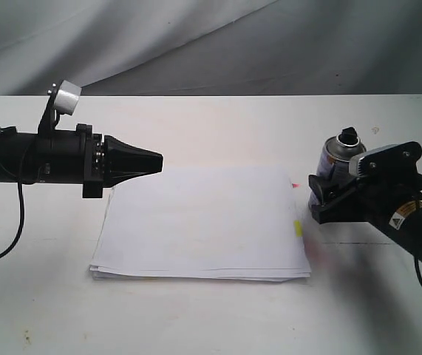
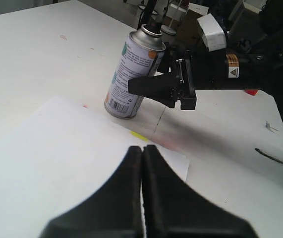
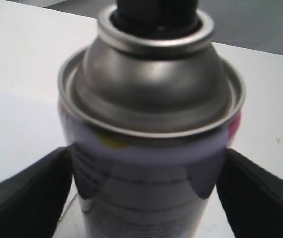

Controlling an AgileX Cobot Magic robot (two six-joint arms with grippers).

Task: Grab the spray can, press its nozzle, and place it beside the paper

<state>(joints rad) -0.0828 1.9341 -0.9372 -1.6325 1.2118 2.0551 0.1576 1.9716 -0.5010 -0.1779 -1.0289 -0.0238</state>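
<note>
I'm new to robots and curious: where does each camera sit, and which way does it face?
Exterior view: off the arms, facing the table and paper; left gripper enters from the left, right gripper from the right, at the spray can.
Left wrist view: on the left arm, looking past its shut fingers toward the can and right gripper.
Right wrist view: on the right arm, close on the can; its fingers flank it.
All three share the can.

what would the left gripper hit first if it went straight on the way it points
The left gripper, shut, points across above the paper toward the can. It would probably meet the can, or the right gripper at its sides, first; which one is unclear.
</note>
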